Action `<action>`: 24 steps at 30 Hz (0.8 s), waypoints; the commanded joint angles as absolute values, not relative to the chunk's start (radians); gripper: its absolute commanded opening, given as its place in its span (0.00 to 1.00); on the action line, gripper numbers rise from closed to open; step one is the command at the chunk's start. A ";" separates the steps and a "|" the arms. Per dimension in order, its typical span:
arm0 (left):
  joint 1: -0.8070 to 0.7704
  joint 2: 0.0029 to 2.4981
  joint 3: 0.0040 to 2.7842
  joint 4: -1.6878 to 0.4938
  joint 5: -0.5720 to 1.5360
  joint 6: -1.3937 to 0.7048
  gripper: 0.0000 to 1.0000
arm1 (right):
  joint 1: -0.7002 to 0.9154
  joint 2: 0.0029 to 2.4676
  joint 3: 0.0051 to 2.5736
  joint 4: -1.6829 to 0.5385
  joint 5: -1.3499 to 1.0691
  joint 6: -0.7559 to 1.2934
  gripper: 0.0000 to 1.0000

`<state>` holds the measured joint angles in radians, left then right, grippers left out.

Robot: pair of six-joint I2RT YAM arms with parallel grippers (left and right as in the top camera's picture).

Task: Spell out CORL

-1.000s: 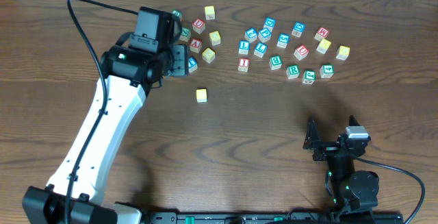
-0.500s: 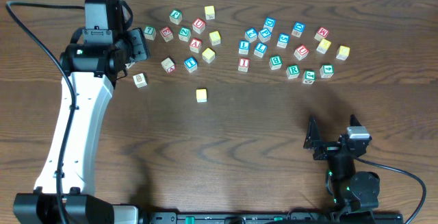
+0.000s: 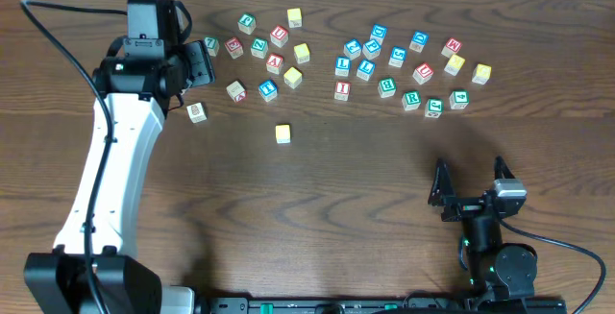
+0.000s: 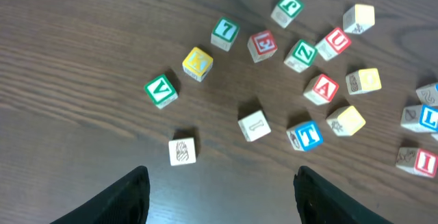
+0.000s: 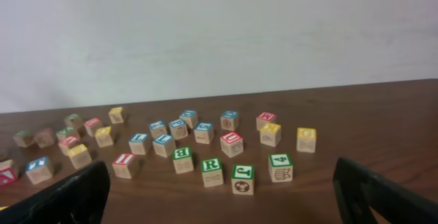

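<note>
A lone yellow-topped cube (image 3: 282,133) sits in front of the scattered letter cubes. Other yellow cubes (image 3: 293,77) lie in the left group. The green R cube (image 3: 411,100) is in the right group and shows in the right wrist view (image 5: 211,165). Blue L cubes (image 3: 342,66) sit mid-table; one is at the left wrist view's edge (image 4: 428,118). My left gripper (image 3: 195,66) is open and empty above the left end of the cubes (image 4: 220,183). My right gripper (image 3: 471,176) is open and empty at the front right (image 5: 220,195).
Under the left gripper lie a green V cube (image 4: 162,89), a yellow cube (image 4: 198,62), a plain cube (image 4: 182,151) and a blue T cube (image 4: 305,135). Red-lettered cubes (image 3: 275,61) are mixed in. A green J cube (image 5: 242,172) and a green 4 cube (image 5: 280,161) are to the right of the R.
My left arm swung left from the middle cubes to the left end of the group, then edged slightly right. My right gripper shifted a little. The lone yellow cube has not moved.
</note>
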<state>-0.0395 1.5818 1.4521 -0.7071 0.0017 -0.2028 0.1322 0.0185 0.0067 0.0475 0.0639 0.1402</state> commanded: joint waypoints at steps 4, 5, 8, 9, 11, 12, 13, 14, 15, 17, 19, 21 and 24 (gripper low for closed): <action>-0.039 1.588 1.448 -0.659 0.007 -0.198 0.67 | 0.126 0.018 0.006 0.057 0.041 0.163 0.99; -0.039 1.588 1.448 -0.657 0.007 -0.191 0.67 | 0.126 0.018 0.006 0.057 0.039 0.163 0.99; -0.039 1.588 1.448 -0.657 0.007 -0.172 0.68 | 0.126 0.021 0.009 0.058 0.010 0.164 0.99; -0.039 1.588 1.448 -0.657 0.007 -0.157 0.68 | 0.126 0.024 0.014 0.058 -0.001 0.164 0.99; -0.039 1.588 1.448 -0.657 0.007 -0.138 0.68 | 0.126 0.041 0.031 0.057 -0.020 0.164 0.99; -0.039 1.588 1.448 -0.657 0.007 -0.131 0.68 | 0.125 0.053 0.044 0.057 -0.022 0.164 0.99; -0.039 1.588 1.448 -0.657 0.007 -0.131 0.68 | 0.125 0.071 0.060 0.056 -0.022 0.164 0.99; -0.039 1.588 1.448 -0.657 0.008 -0.131 0.68 | 0.125 0.097 0.084 0.056 -0.022 0.163 0.99; -0.039 1.588 1.448 -0.657 0.013 -0.131 0.68 | 0.124 0.126 0.109 0.054 -0.022 0.159 0.99; -0.039 1.588 1.449 -0.658 0.019 -0.132 0.68 | 0.123 0.198 0.165 0.049 -0.022 0.151 0.99; -0.039 1.588 1.452 -0.662 0.019 -0.132 0.68 | 0.123 0.296 0.238 0.041 -0.029 0.133 0.99; -0.039 1.588 1.462 -0.672 0.019 -0.132 0.68 | 0.123 0.408 0.324 0.023 -0.047 0.110 0.99; -0.039 1.588 1.487 -0.697 0.019 -0.132 0.68 | 0.123 0.574 0.467 -0.036 -0.078 0.087 0.99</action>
